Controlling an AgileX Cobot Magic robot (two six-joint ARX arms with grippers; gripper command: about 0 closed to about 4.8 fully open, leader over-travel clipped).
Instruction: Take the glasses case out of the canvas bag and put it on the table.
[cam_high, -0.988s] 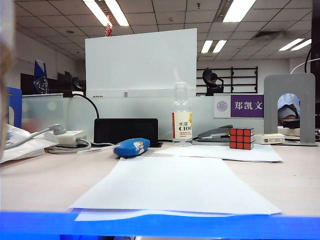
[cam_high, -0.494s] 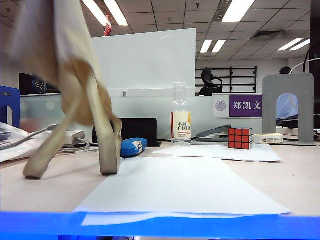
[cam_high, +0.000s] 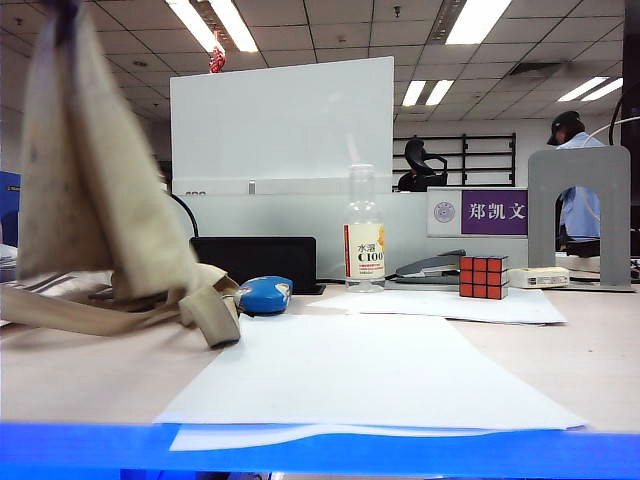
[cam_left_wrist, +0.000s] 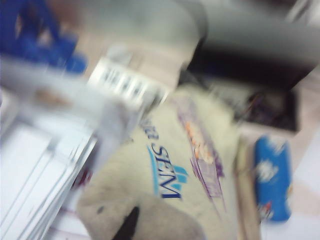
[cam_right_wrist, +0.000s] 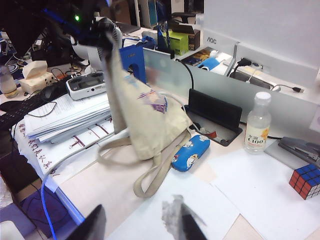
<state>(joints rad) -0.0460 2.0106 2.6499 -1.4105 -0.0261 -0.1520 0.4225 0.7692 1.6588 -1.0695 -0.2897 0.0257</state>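
Observation:
The cream canvas bag (cam_high: 85, 190) hangs at the left of the exterior view, its straps (cam_high: 195, 312) trailing on the table (cam_high: 80, 375). My left gripper (cam_right_wrist: 101, 31) is shut on the bag's top; in its own blurred view one dark finger (cam_left_wrist: 129, 225) is buried in the cloth (cam_left_wrist: 165, 165). The blue glasses case (cam_high: 262, 294) lies on the table beside the bag's straps, outside the bag (cam_right_wrist: 145, 112), and shows in both wrist views (cam_right_wrist: 190, 152) (cam_left_wrist: 272, 177). My right gripper (cam_right_wrist: 142, 227) hovers open over the white paper, holding nothing.
White paper sheets (cam_high: 360, 370) cover the middle of the table. Behind stand a clear bottle (cam_high: 364, 235), a black stand (cam_high: 255, 262), a stapler (cam_high: 430, 266), a puzzle cube (cam_high: 483, 276) and a grey bookend (cam_high: 580, 215). A stack of papers (cam_right_wrist: 65, 114) lies beyond the bag.
The bag has swung in from the left edge, hung high with its straps dangling, then sunk so the straps lie on the table. The glasses case has shifted and turned a little.

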